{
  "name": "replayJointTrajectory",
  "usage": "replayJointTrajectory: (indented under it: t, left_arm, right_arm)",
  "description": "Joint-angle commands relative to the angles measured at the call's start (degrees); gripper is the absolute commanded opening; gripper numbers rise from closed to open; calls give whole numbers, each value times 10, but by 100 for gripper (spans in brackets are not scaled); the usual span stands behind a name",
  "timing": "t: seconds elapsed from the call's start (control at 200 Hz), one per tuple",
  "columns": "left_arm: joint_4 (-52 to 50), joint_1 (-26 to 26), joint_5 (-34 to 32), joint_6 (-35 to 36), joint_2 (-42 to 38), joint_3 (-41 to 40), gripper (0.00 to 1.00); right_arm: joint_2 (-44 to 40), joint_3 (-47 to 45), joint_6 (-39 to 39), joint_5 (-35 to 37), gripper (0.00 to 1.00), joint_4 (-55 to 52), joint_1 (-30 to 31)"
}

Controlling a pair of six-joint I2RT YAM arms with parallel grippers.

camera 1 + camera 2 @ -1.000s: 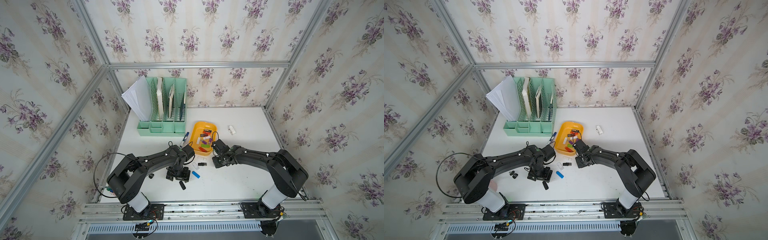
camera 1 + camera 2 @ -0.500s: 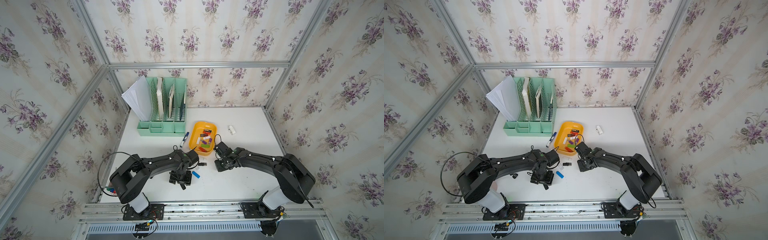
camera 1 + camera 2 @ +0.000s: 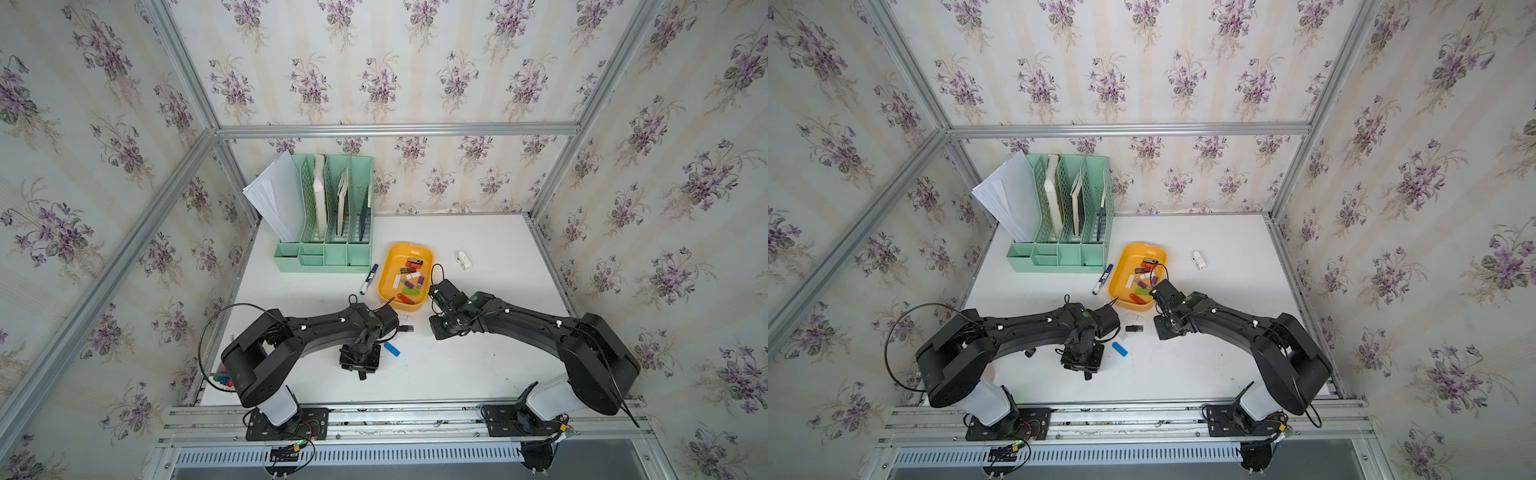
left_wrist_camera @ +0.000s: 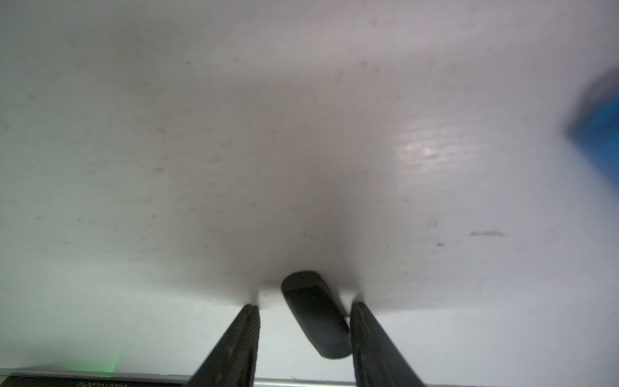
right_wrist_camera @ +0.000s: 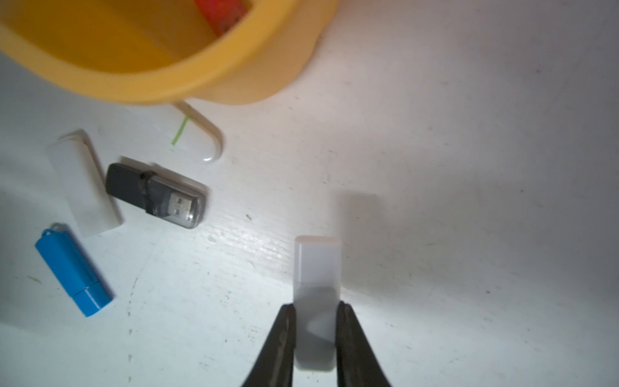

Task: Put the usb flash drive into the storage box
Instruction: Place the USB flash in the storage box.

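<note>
The yellow-orange storage box (image 3: 394, 266) (image 3: 1130, 255) (image 5: 234, 77) sits mid-table and holds several coloured flash drives. My right gripper (image 5: 315, 305) (image 3: 443, 328) hovers just off the box's near right corner. It is shut on a white usb flash drive (image 5: 318, 261), which it holds above the table. My left gripper (image 4: 304, 305) (image 3: 360, 365) points down near the front edge. Its jaws straddle a black flash drive (image 4: 315, 315) (image 3: 1088, 376) lying on the table. One finger touches the drive and a gap remains on the other side.
Loose on the table between the arms lie a blue drive (image 3: 391, 349) (image 5: 73, 269), a black clear-capped drive (image 5: 155, 196) and two white ones (image 5: 83, 184) (image 5: 197, 140). A mint organizer (image 3: 328, 257), a marker (image 3: 369, 279) and a white clip (image 3: 463, 259) stand farther back.
My left gripper moved toward the front edge and came down over the black drive, its jaws narrowing around it. The right gripper drew slightly back from the box, still holding the white drive.
</note>
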Motion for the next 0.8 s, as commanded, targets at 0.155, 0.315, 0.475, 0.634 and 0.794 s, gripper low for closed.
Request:
replayJointTrajectory:
  t: [0.155, 0.315, 0.475, 0.634, 0.794]
  left_arm:
    - [10, 0, 3, -3, 0, -9, 35]
    - [13, 0, 7, 2, 5, -8, 32]
    - [5, 0, 6, 12, 13, 0, 31]
    - [-1, 2, 3, 19, 14, 9, 31]
    - [-7, 11, 3, 23, 16, 11, 30]
  right_arm:
    - [-27, 24, 6, 25, 20, -51, 0]
    - [-32, 57, 2, 38, 19, -73, -2]
    - [-13, 115, -11, 45, 18, -90, -8]
    - [28, 184, -29, 32, 17, -82, -18]
    - [89, 251, -49, 7, 17, -66, -25]
